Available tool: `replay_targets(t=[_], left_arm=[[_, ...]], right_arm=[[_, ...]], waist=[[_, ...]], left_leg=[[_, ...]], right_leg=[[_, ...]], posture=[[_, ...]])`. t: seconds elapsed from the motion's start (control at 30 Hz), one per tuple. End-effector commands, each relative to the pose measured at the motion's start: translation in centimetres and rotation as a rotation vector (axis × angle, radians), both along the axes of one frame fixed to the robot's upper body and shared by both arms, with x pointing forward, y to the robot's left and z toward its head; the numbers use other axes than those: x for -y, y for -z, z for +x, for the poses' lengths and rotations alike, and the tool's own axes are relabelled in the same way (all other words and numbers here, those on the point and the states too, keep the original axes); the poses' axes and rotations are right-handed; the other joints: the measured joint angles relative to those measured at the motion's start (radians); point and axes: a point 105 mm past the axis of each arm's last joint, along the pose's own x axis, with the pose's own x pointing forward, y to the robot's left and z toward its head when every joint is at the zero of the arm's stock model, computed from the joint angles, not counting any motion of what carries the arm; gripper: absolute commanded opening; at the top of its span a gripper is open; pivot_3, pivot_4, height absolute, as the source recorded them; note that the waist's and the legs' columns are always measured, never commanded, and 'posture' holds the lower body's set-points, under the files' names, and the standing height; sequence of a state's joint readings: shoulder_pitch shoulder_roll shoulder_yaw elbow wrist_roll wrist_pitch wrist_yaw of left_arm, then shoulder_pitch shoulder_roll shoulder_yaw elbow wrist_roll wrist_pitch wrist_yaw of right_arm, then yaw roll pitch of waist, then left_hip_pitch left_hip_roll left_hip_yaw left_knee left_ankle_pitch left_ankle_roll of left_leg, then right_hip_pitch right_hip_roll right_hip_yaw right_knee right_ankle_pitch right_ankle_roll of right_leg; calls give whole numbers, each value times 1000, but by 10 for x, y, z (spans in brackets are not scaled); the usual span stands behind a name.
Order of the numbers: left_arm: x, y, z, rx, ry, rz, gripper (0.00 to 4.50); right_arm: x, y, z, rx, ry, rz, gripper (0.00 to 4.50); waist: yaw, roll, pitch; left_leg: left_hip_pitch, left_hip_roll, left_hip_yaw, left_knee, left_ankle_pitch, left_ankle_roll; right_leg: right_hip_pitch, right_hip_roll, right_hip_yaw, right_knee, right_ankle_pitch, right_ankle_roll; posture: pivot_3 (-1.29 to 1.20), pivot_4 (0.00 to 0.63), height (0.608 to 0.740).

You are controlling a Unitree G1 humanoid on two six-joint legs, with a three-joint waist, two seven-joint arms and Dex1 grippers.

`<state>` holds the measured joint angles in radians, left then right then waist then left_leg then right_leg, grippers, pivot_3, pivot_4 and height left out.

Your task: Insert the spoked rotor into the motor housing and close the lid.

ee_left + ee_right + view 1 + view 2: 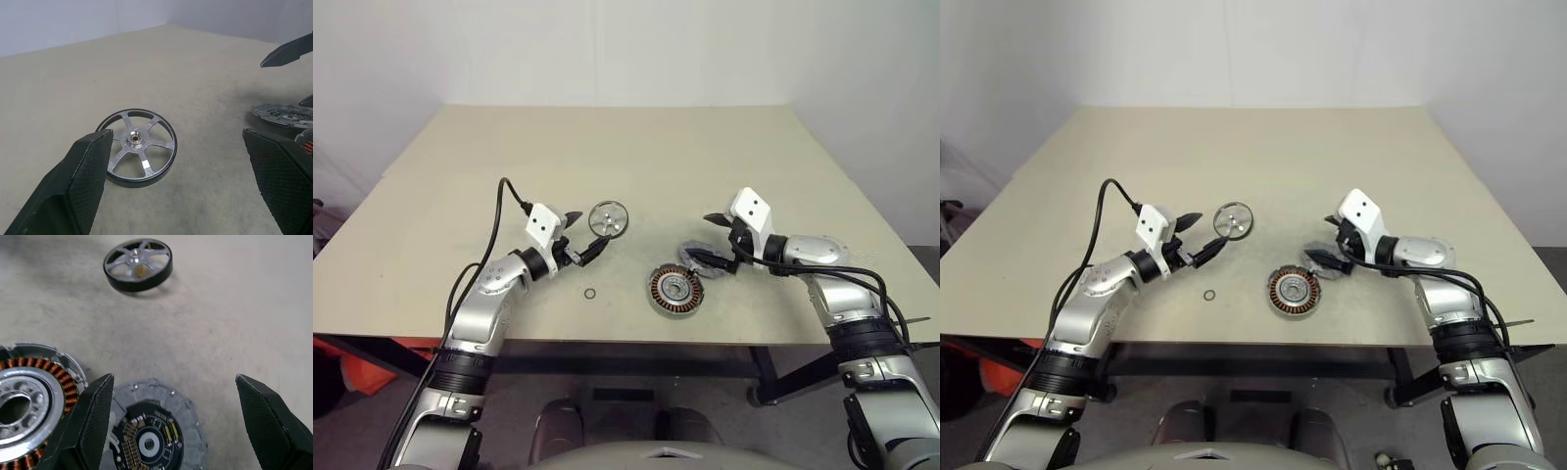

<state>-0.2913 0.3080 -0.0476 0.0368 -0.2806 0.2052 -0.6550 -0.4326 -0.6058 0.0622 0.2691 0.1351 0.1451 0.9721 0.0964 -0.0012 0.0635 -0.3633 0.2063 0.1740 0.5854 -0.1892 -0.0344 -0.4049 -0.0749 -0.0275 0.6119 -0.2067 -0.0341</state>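
Rotor (pixel 608 218) flat on table (pixel 460 196), rigid, light, likely slippery; best pinched across rim. Left gripper (pixel 586 238) spread wide, empty, just beside it. Right gripper (pixel 714 240) likewise agape above lid (pixel 151 431).

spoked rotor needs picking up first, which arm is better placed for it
Left. Its open end effector sits right beside the shiny silver spoked rotor, which the left wrist view shows between its fingers. The right end effector hovers over the grey lid near the copper-wound motor housing.

Beige table (pixel 607 147), small black ring (pixel 590 293) lying on it, pale wall (pixel 607 49) behind, perhaps orange object (pixel 362 377) underneath.
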Motion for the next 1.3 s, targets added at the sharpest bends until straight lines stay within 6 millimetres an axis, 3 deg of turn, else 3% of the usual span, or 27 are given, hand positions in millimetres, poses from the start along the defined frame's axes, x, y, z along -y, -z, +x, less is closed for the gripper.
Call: replay_targets(t=[0.03,0.47,1.17,1.3], left_arm=[[4,-12,4,53,14,5,4448],[6,-11,5,52,9,8,4448],[5,-15,6,64,7,14,4448],[8,-8,5,42,14,15,4448]], right_arm=[[1,-16,7,73,6,-3,4500],[-8,-19,4,80,-48,-27,4500],[-3,-17,7,84,-40,-53,4500],[6,-9,-1,114,-115,-276,4500]], waist=[[0,0,0],[-1,0,0],[0,0,0],[1,0,0]], left_leg=[[0,0,0,0,0,0],[-1,0,-1,8,-1,1],[-1,0,-1,10,-1,1],[-2,0,-1,10,-1,2]], right_leg=[[0,0,0,0,0,0],[0,0,0,6,0,0],[0,0,0,8,0,0],[0,0,0,8,0,0]], posture=[[0,0,740],[0,0,740],[0,0,740],[0,0,740]])
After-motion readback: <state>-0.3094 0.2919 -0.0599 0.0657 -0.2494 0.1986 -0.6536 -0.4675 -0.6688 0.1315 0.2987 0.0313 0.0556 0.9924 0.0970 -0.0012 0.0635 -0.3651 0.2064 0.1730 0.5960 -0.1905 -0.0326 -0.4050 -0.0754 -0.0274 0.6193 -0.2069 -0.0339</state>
